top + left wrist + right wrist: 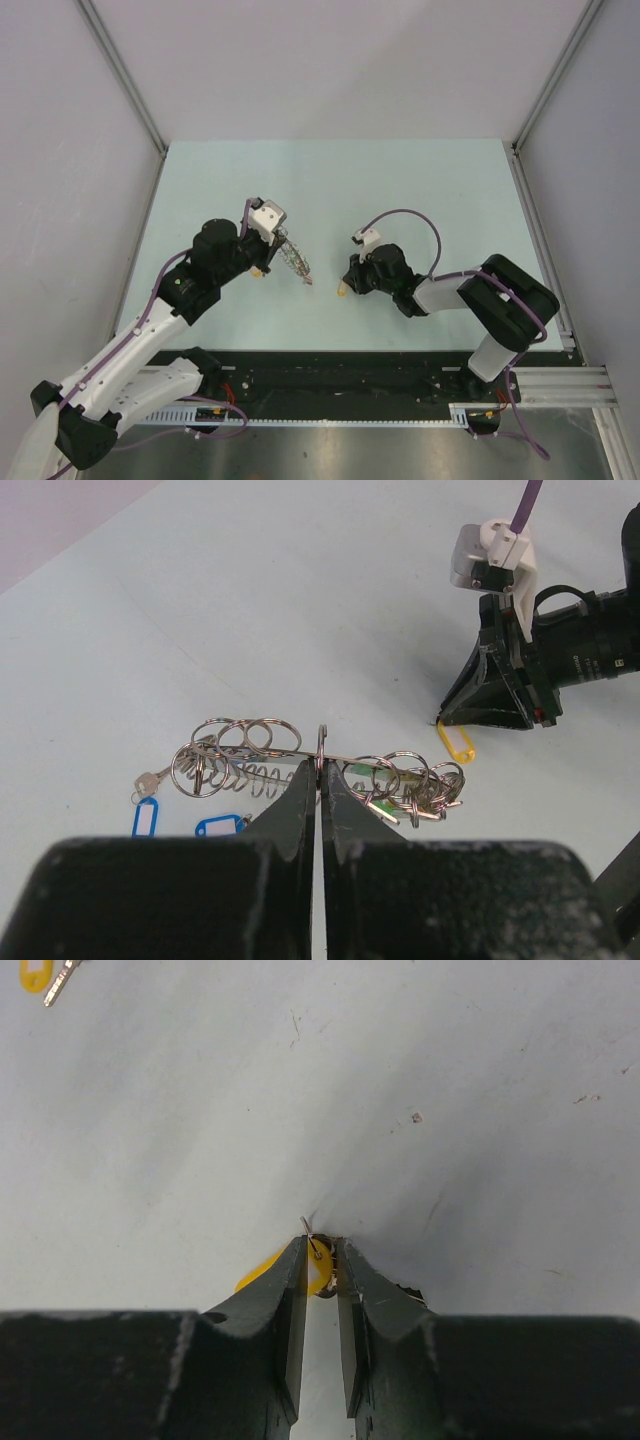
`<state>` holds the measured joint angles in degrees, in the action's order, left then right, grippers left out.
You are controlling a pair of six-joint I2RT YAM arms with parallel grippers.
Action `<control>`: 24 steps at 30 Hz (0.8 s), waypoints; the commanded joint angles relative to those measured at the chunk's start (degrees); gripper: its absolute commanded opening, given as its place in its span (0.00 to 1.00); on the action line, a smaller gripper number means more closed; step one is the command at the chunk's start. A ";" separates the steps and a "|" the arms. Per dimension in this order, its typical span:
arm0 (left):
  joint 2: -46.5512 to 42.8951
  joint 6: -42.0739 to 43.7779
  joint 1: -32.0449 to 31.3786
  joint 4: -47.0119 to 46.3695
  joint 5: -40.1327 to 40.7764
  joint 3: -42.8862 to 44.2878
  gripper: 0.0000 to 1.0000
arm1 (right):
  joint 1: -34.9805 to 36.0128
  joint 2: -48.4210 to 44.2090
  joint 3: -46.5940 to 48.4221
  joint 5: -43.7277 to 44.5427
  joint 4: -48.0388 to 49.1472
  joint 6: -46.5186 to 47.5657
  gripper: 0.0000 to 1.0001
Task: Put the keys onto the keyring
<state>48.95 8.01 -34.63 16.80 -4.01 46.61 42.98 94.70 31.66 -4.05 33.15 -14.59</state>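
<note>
The keyring [250, 760] is a metal ring crowded with silver rings and keys, with a green tag on its right side. My left gripper [320, 768] is shut on its wire and holds it edge-on well above the table; from above the gripper [279, 254] has the keyring [298, 266] hanging at its tip. Two blue-tagged keys [146, 817] [220, 827] lie under the ring. My right gripper [320, 1250] is low on the table, part open around a yellow-tagged key [262, 1272]. It also shows in the top view [350, 285] and the left wrist view [455, 742].
Another yellow-tagged key [35, 974] lies on the table far ahead of the right gripper. The pale green table [420, 190] has grey walls on three sides. A black rail [350, 385] runs along the near edge.
</note>
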 commanded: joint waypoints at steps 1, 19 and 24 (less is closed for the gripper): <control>-0.96 0.51 0.35 -4.67 0.14 0.41 0.00 | 0.17 1.19 2.09 0.19 0.87 -0.09 0.22; -1.05 0.60 0.35 -4.58 0.14 0.41 0.00 | 0.44 1.37 2.27 0.19 0.95 0.18 0.14; -0.96 0.51 0.35 -4.67 0.32 0.41 0.00 | 0.61 1.81 2.70 0.28 0.52 0.18 0.14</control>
<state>48.95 8.01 -34.63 16.80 -4.01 46.61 43.07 95.53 32.27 -4.14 33.12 -14.57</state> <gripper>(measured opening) 0.011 0.141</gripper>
